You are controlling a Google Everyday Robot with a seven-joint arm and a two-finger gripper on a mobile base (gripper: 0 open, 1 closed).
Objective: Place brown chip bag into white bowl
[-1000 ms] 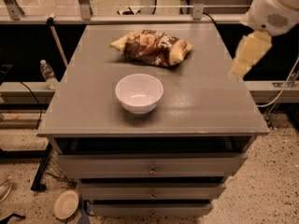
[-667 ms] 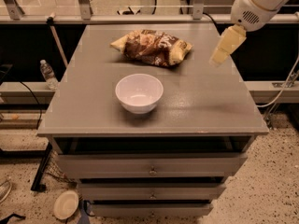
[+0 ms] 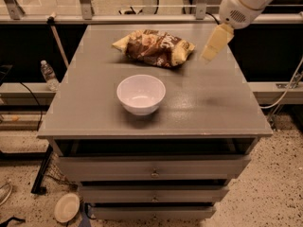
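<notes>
Hanging over the far right part of the table (image 3: 213,103), the gripper (image 3: 211,43) sits just right of the bag (image 3: 154,47), apart from it and holding nothing. Whether it is open or closed cannot be told from this angle. The bag lies flat at the far middle of the table, long axis running left to right, its right tan end nearest the gripper. The bowl (image 3: 141,93) stands upright and empty nearer the front, a little left of centre, apart from the bag.

The step in hand looks like the approach to the grasp. It would go best by coming down across the bag's short width, near the puffed middle or the right end. The pinch should be firm, since crinkly film is likely to slip. The bag looks wider than the bowl, so it will probably rest across the rim. It should be lifted well clear and lowered with its middle over the bowl's centre. A sideways push on the rim could tip or slide so light a bowl.

Bare table lies between bag and bowl, giving a straight path toward the near left. The far edge runs just behind the bag, with a rail (image 3: 142,19) beyond it. The right edge is near the gripper, so room is tighter there.
</notes>
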